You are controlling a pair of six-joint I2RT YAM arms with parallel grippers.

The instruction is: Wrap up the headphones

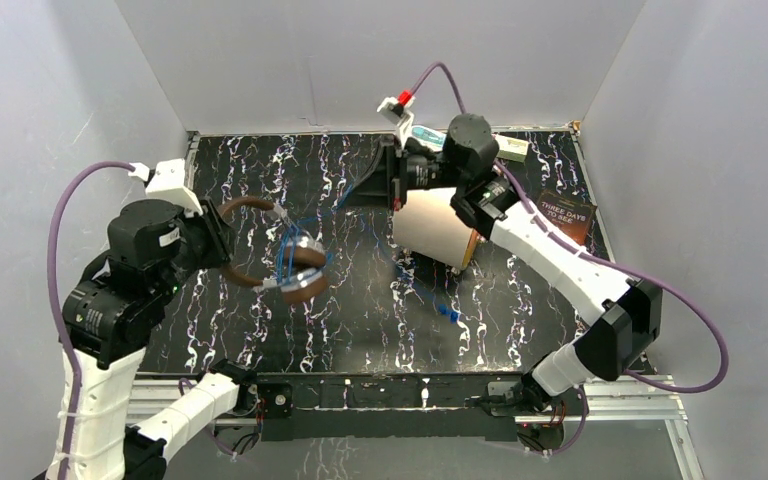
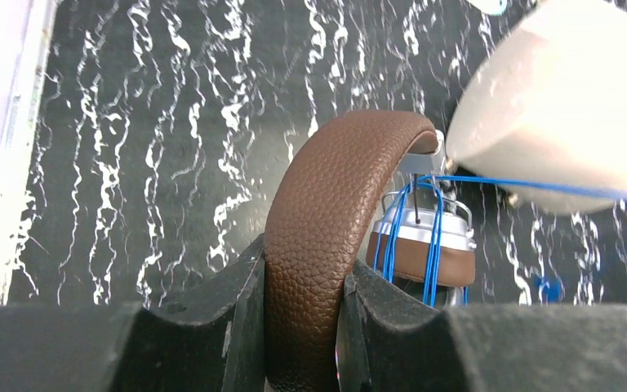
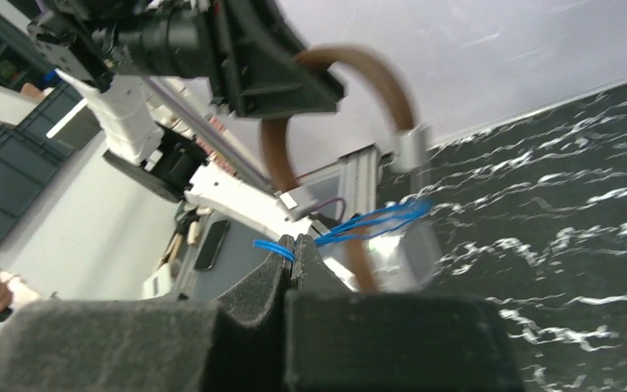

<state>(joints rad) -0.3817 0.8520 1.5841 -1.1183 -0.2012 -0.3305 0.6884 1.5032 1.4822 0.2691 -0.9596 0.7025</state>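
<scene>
Gripping the padded brown headband, the left end effector (image 1: 222, 238) (image 2: 304, 269) has its jaws closed tight on either side of the band. It holds the headphones (image 1: 295, 265) (image 2: 335, 188) up off the table (image 1: 360, 330), near the left edge and about midway between the near and far edges. The ear cups, with silver backs and brown cushions, point toward the table's middle. The thin blue cable (image 1: 288, 248) (image 2: 433, 245) (image 3: 375, 219) runs in several loops around the cups. One strand leads off to the right, toward the far middle of the table, and ends in the right end effector (image 1: 348, 198) (image 3: 294, 249). Its jaws are pressed fully together with the cable pinched between the fingertips. Just right of it, a large cream cylinder (image 1: 435, 225) (image 2: 563, 106) lies on its side, right of the table's centre. A small blue piece (image 1: 447, 313) rests on the table nearer the near edge. A dark book (image 1: 567, 215) titled "Three Days to See" lies by the right edge, toward the far right corner.
</scene>
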